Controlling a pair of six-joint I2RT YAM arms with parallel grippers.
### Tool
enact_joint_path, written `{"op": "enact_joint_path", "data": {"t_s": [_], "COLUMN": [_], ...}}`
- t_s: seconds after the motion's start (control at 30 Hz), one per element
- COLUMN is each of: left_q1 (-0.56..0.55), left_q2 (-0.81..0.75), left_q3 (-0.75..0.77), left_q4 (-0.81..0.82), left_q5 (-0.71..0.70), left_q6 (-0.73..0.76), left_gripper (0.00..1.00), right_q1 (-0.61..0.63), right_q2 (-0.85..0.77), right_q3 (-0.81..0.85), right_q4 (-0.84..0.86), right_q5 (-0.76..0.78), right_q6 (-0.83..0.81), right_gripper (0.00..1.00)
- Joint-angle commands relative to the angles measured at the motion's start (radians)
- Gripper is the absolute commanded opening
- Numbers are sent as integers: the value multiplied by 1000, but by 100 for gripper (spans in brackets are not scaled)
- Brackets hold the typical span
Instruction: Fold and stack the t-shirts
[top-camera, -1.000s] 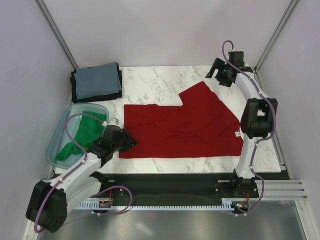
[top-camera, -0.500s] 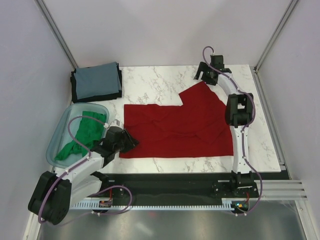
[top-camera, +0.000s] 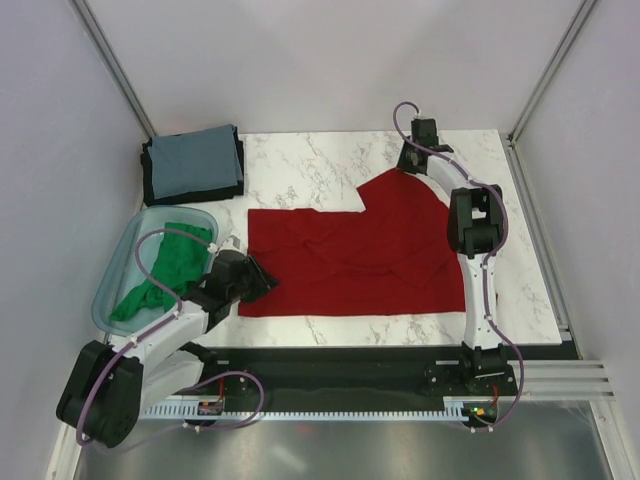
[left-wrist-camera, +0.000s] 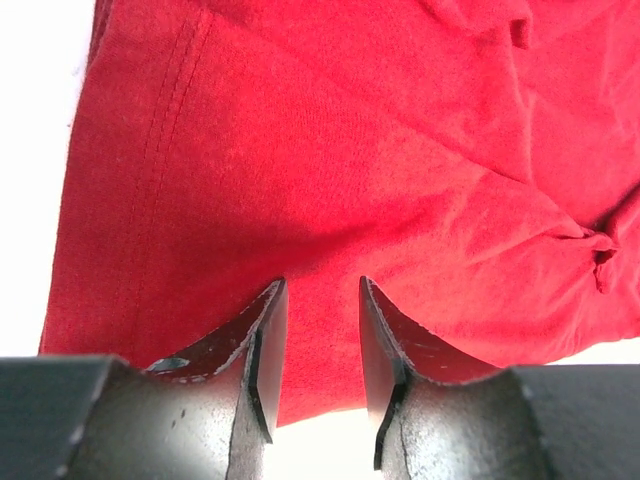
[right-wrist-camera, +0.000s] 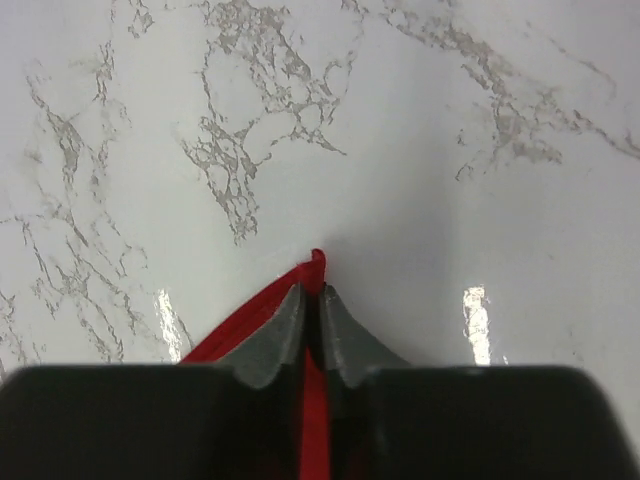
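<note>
**One corner grabbed, one not**

Far left, the green shirt (top-camera: 165, 268) sits in the teal basin (top-camera: 112, 282), with the folded grey-blue and dark stack (top-camera: 195, 162) behind it. The left pincer (left-wrist-camera: 321, 288) has its fingers apart over the near-left corner of the dark red shirt (top-camera: 350, 255), spread across the bench (top-camera: 310, 175). The right pincer (right-wrist-camera: 312, 293) is clamped on that shirt's far corner.

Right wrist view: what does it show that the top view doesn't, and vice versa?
Only the right wrist: the right end effector pinched shut on an edge of the red t-shirt. Only the top: the whole shirt spread out, the green t-shirt in the basin, the folded stack, the left end effector. Both: red cloth and marble table.
</note>
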Motion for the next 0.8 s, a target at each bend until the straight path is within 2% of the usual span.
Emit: {"op": "enact_joint_path", "data": {"t_s": [0.0, 0.03, 0.1, 0.13, 0.2, 0.27, 0.47, 0.53, 0.63, 0.77], "left_q1": [-4, -5, -5, -4, -4, 11, 163, 186, 199, 206], "left_q2": [33, 52, 75, 90, 168, 280, 625, 762, 909, 1015], "left_q3": [93, 166, 260, 371, 490, 646, 1008, 1125, 1249, 1312], "left_q4": [-30, -97, -173, -210, -300, -337, -415, -461, -536, -567], "left_q5": [-37, -62, -147, -185, -293, -337, -182, -177, -203, -222], "left_q6": [-7, 5, 26, 62, 121, 209, 304, 333, 356, 356], "left_gripper": [41, 41, 41, 42, 44, 46, 46, 46, 47, 47], "right_q1": [-2, 1, 18, 27, 41, 43, 41, 41, 41, 41], "right_q2": [-44, -55, -85, -101, -159, -223, -386, -447, -525, -592], "right_q3": [-57, -61, -49, -49, -69, -98, -264, -322, -408, -508], "right_q4": [-88, -88, -100, -112, -129, -132, -122, -120, -117, -102], "right_q5": [12, -8, -39, -21, 18, 30, -13, -11, -43, -56], "right_q6": [52, 71, 83, 81, 83, 103, 155, 155, 140, 124], "right_gripper": [7, 0, 0, 0, 0, 0, 0, 0, 0, 0]}}
